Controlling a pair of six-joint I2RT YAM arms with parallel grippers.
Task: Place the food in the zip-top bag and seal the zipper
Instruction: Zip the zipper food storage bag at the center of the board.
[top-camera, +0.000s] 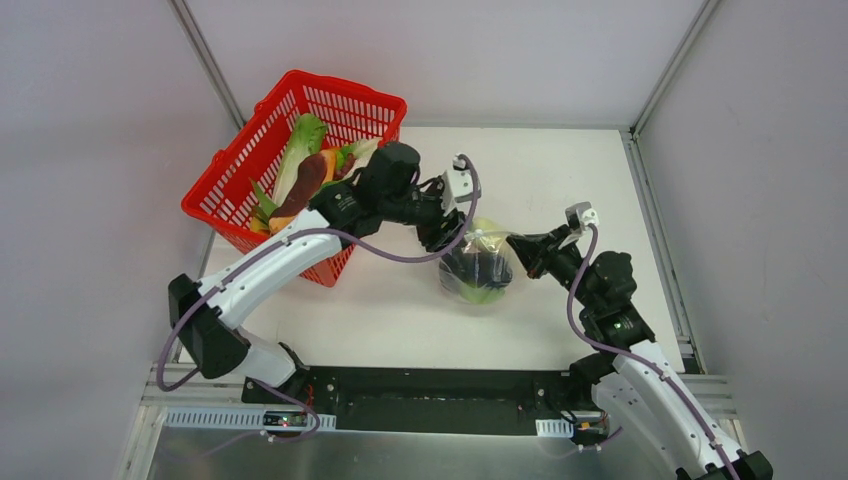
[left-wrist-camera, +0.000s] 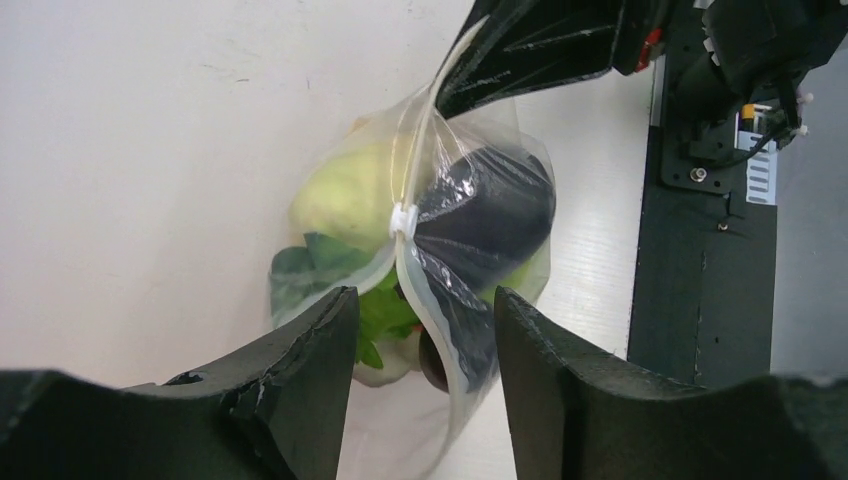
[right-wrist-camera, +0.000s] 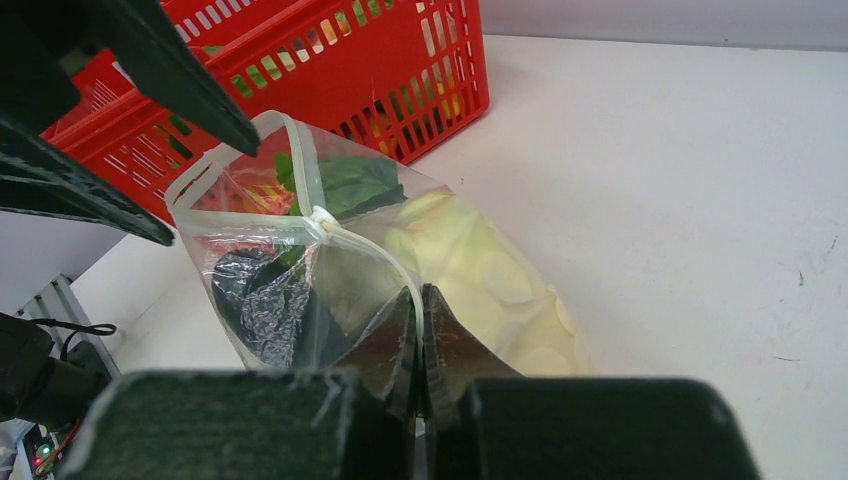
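The clear zip-top bag (top-camera: 478, 272) lies mid-table holding a dark eggplant (left-wrist-camera: 490, 210), a pale green piece (left-wrist-camera: 340, 190) and green leaves (left-wrist-camera: 385, 310). My right gripper (top-camera: 517, 246) is shut on the right end of the zipper (right-wrist-camera: 250, 222); in the right wrist view (right-wrist-camera: 418, 295) the strip runs between its closed jaws. My left gripper (top-camera: 452, 240) is open, its fingers on either side of the zipper's other end in the left wrist view (left-wrist-camera: 422, 300), apart from it. A white slider (left-wrist-camera: 403, 220) sits midway along the strip, and the mouth gapes on the left gripper's side.
The red mesh basket (top-camera: 345, 88) stands at the back left, holding a green leafy piece (top-camera: 303, 140) and a dark long vegetable (top-camera: 300, 185). The black base plate (top-camera: 430, 385) runs along the near edge. Metal frame rails border the table's back and right.
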